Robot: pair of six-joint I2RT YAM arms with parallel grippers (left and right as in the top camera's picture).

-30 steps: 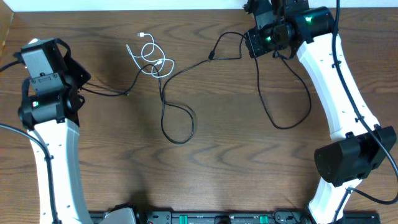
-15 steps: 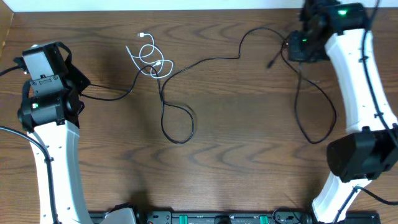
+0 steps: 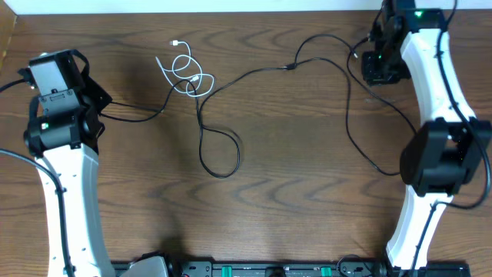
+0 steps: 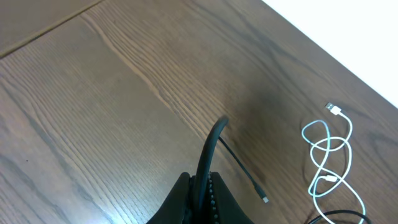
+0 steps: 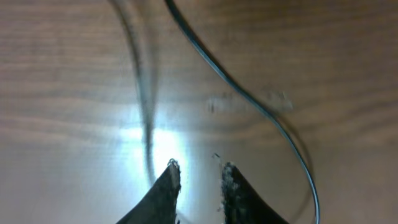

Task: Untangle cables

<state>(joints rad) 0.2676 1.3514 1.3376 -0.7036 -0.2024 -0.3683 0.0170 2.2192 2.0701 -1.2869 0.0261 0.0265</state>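
The long black cable [image 3: 223, 174] runs from my left gripper [image 3: 95, 115] across the table, loops at the middle and spreads in a wide loop at the right. My left gripper [image 4: 200, 198] is shut on the black cable [image 4: 211, 146] close to its plug [image 4: 263, 198]. The white cable [image 3: 184, 73] lies coiled at the back, crossed by the black one; it also shows in the left wrist view [image 4: 326, 155]. My right gripper [image 3: 380, 71] is low over the table at the back right, its jaws [image 5: 199, 171] slightly apart with nothing between them. A black cable strand [image 5: 273, 121] lies beside it.
The wooden table [image 3: 292, 200] ends at a pale wall along the back. Thick black arm wires hang by both arms. A dark rail with green lights [image 3: 254, 269] runs along the front edge.
My right arm has swung to the back right, drawing the black cable's right part out into a wider loop. Its jaws now hold nothing. The left arm and white cable have not moved.
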